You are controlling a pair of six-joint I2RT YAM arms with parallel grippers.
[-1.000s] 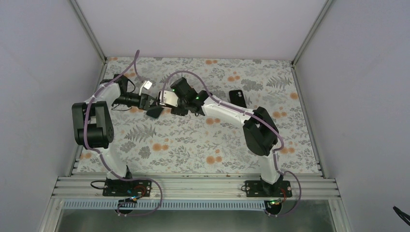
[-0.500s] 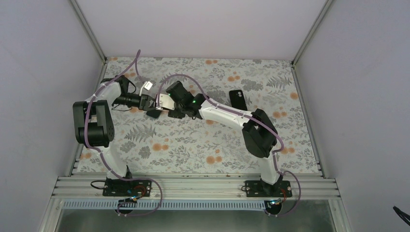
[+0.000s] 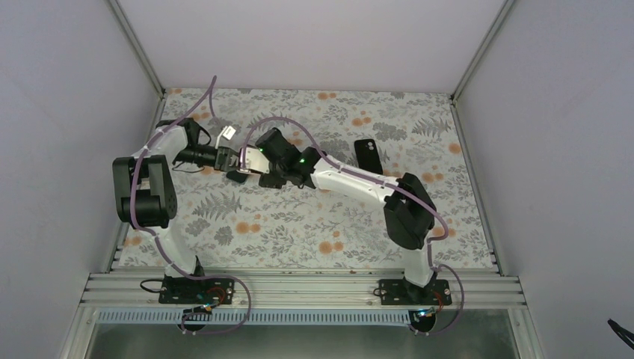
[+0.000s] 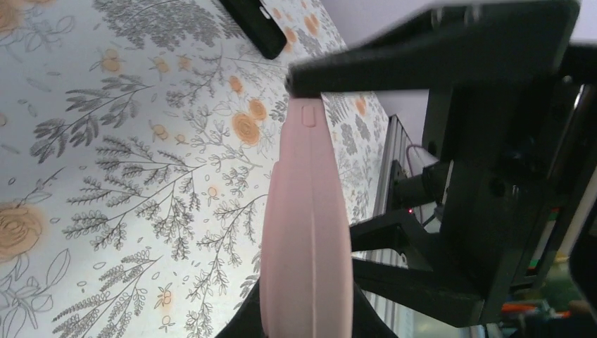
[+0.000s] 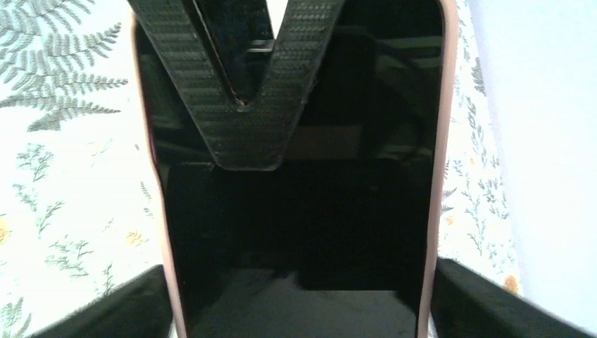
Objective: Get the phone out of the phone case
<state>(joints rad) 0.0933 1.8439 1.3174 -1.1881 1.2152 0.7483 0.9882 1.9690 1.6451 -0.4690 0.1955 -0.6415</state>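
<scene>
The phone (image 5: 303, 225), black screen up, sits in a pink case (image 5: 445, 141) held above the table at the back left (image 3: 252, 155). My left gripper (image 3: 238, 159) is shut on the case's two flat faces; in the left wrist view (image 4: 306, 313) the pink case edge (image 4: 306, 211) runs up between its fingers. One left finger (image 5: 243, 84) lies across the screen. My right gripper (image 3: 262, 161) is open around the case's long edges, with its fingers (image 5: 112, 303) at both sides in the right wrist view (image 5: 303, 299).
A second black phone-like object (image 3: 365, 154) lies on the floral table (image 3: 314, 224) to the right of the grippers, also seen in the left wrist view (image 4: 253, 24). A small white tag (image 3: 226, 132) hangs by the left wrist. Side rails border the table.
My right gripper has opened wider around the cased phone. The left gripper has closed on the case and hardly moved.
</scene>
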